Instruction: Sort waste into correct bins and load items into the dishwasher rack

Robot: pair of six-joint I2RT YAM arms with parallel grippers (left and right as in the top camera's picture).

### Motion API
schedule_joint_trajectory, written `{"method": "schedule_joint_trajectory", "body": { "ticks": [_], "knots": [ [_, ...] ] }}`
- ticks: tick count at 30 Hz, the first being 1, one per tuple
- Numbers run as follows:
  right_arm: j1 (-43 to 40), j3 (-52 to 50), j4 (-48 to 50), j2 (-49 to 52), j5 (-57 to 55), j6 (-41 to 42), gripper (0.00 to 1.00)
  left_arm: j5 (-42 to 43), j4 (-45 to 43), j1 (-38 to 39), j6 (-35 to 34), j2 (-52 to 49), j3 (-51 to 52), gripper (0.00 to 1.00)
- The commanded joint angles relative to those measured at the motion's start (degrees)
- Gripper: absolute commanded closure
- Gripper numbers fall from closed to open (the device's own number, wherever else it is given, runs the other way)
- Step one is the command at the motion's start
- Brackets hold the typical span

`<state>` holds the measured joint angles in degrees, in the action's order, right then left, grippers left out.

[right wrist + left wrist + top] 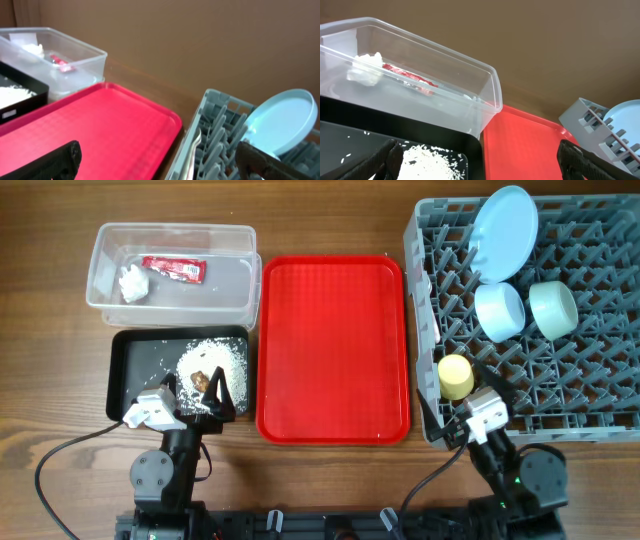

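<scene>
White rice (225, 360) with a brown chunk (201, 379) lies in the black tray (120, 370). The red wrapper (175, 268) and white tissue (132, 283) lie in the clear tub (100, 255). The grey rack (580, 390) holds the blue plate (503, 220), blue bowl (499, 310), mint bowl (553, 308) and yellow cup (456, 377). A white utensil (192, 150) leans in the rack's left edge. My left gripper (195, 395) is open and empty over the black tray's front. My right gripper (470, 408) is open and empty at the rack's front left corner.
The flat red serving tray (333, 350) lies between the black tray and the rack, with nothing on it. The clear tub sits directly behind the black tray. Bare wooden table runs along the back and far left.
</scene>
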<state>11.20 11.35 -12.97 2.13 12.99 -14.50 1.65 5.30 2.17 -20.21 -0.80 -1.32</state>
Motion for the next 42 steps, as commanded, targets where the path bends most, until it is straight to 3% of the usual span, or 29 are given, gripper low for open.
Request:
{"method": "schedule_joint_trajectory", "body": {
  "ticks": [1, 5, 42],
  "knots": [
    [-0.7, -6.16, 6.12, -1.95, -0.44, -0.35, 0.0, 0.44, -0.13, -0.33, 0.28, 0.42, 0.48, 0.0],
    [-2.58, -11.08, 14.95, -1.95, -0.48, -0.52, 0.0, 0.46, -0.13, -0.33, 0.31, 0.42, 0.48, 0.0],
    [-2.71, -11.06, 14.03, -1.33, -0.5, -0.48, 0.0, 0.46, -0.13, -0.33, 0.31, 0.42, 0.48, 0.0]
  ]
}}
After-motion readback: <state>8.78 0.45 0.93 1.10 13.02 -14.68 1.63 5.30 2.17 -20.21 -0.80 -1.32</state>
